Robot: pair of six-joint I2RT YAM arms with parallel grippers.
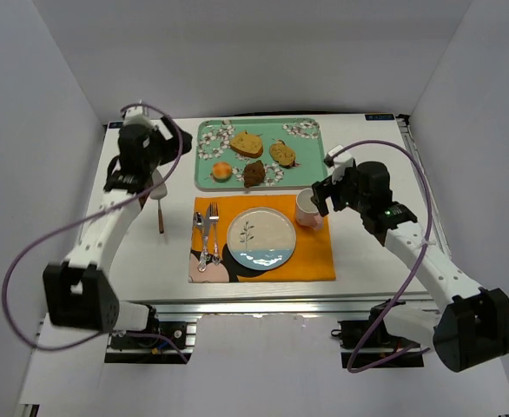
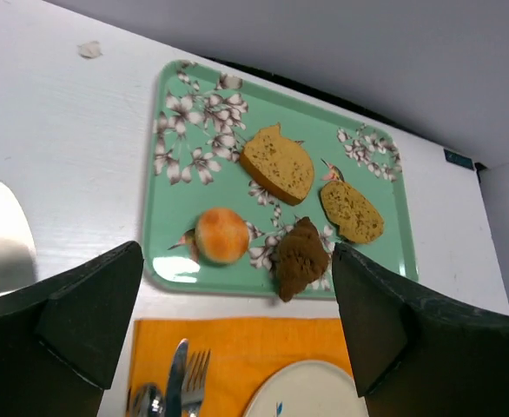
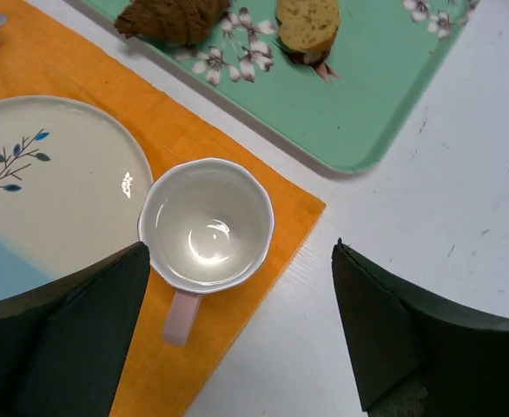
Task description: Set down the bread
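Nearest the arm bases, an orange placemat (image 1: pixel 311 256) lies on the white table (image 1: pixel 363 261). It carries a round plate (image 1: pixel 261 234) with a blue lower band and a twig pattern. A knife and fork (image 1: pixel 207 236) lie side by side on the mat, just left of the plate. A white cup (image 3: pixel 206 224) with a pale pink handle stands upright at the mat's far right corner, just beside the plate's rim.

The right gripper (image 3: pixel 241 261) hangs over the cup's right side. Its jaws are spread wide and grasp nothing. The left gripper (image 2: pixel 237 261) is off to the left of the mat, above bare table, and is angled toward the tray. Its jaws are also released and empty.

Farther back sits a mint-green tray (image 1: pixel 311 167) with white flower prints. The bread (image 2: pixel 221 235), a small golden-orange bun, rests in the tray's near left part. A dark brown chunk (image 2: pixel 300 258) lies just to its right, apart from it. Beyond them are a tan wedge-shaped slice (image 2: pixel 278 162) and a smaller yellowish slice (image 2: pixel 352 211).
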